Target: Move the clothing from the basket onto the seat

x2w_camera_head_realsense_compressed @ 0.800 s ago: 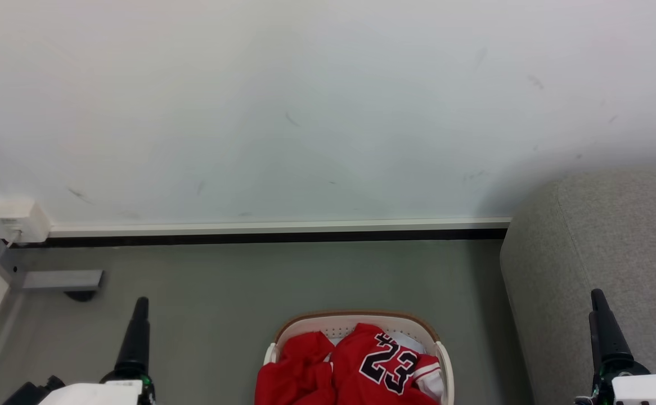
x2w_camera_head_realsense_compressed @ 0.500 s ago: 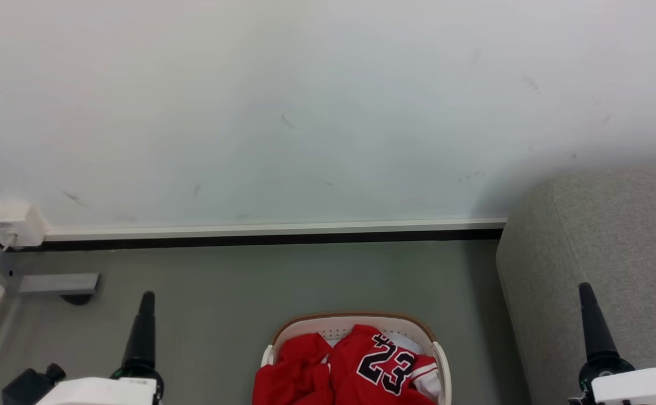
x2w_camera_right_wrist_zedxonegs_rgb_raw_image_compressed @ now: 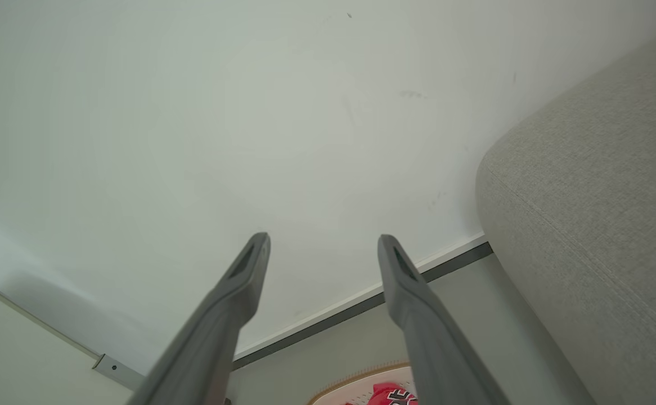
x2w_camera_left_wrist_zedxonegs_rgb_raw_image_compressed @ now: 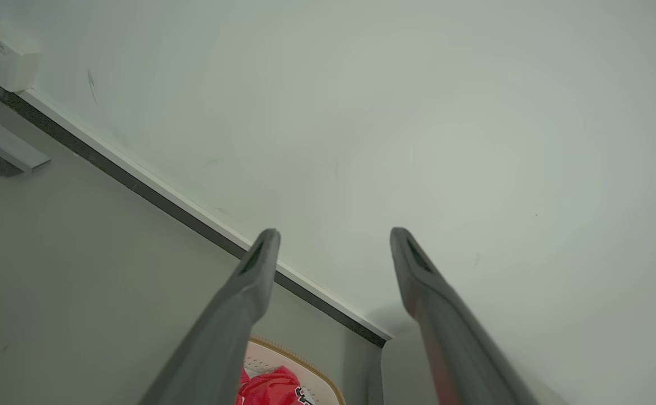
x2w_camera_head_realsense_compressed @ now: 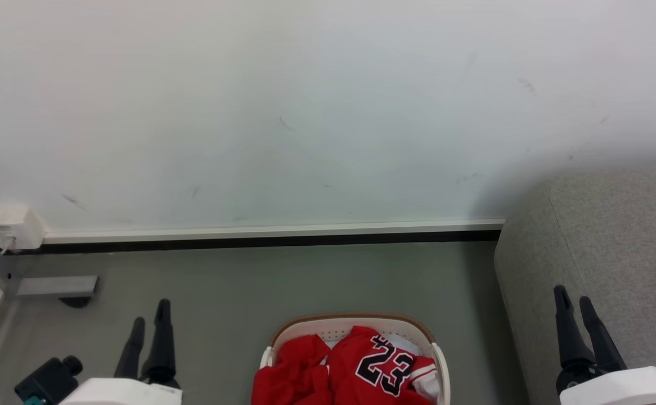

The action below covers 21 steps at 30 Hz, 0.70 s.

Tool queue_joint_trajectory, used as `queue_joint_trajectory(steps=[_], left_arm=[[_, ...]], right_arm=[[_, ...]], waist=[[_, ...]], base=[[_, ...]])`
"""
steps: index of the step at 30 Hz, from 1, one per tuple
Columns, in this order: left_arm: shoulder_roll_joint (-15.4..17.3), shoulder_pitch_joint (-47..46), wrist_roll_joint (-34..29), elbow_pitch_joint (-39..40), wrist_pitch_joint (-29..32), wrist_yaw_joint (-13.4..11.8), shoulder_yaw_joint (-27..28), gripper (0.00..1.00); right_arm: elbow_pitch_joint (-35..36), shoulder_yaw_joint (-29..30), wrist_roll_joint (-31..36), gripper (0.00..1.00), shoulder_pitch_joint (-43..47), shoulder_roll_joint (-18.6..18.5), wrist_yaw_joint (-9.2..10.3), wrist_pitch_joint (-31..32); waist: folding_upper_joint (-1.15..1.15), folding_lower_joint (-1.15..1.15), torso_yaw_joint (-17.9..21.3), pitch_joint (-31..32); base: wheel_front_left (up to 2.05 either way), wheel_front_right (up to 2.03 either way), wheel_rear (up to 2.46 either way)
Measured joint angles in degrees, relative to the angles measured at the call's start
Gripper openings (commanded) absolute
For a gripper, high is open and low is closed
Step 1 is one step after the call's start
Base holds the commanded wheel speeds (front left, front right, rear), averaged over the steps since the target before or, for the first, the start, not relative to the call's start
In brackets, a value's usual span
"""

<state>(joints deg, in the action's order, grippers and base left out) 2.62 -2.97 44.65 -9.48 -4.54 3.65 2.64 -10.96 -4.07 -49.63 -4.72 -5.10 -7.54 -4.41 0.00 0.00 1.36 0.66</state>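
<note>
Head view: the basket, an oval of cream-white plastic with rows of small holes in its wall and a brown band round the rim, stands on the smooth grey-green floor at the bottom middle. The clothing lies crumpled inside it. It is slick bright red fabric in soft folds, with a black, white-edged "23" facing up and white stripe trim at its right edge. A bit of pale cloth peeks out behind it against the far wall of the basket.

The seat rises to the right of the basket and apart from it. It is a bulky grey form in coarse woven upholstery, with a rounded corner and a seam curving down its side.

The left gripper hangs over the floor to the left of the basket. Its two long, dark, tapering fingers are spread and hold nothing. The right gripper sits in front of the seat's side with its fingers likewise parted and empty. In both wrist views the matte grey fingers stand well apart, each with a slot near its tip.

Behind everything is a flat, scuffed white wall, with a pale skirting strip over a black line at its foot.
</note>
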Motion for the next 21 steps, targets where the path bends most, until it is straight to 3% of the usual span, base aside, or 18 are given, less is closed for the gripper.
queue_joint_trajectory(steps=[21], left_arm=[[1.18,0.73,-14.79,-0.48,-3.47,-3.32,-3.16,1.00]], right_arm=[[-0.69,-2.42,14.02,1.00,0.01,-0.21,0.00,-3.49]], waist=[[0.00,0.00,0.22,0.93]], base=[[0.00,0.00,0.00]])
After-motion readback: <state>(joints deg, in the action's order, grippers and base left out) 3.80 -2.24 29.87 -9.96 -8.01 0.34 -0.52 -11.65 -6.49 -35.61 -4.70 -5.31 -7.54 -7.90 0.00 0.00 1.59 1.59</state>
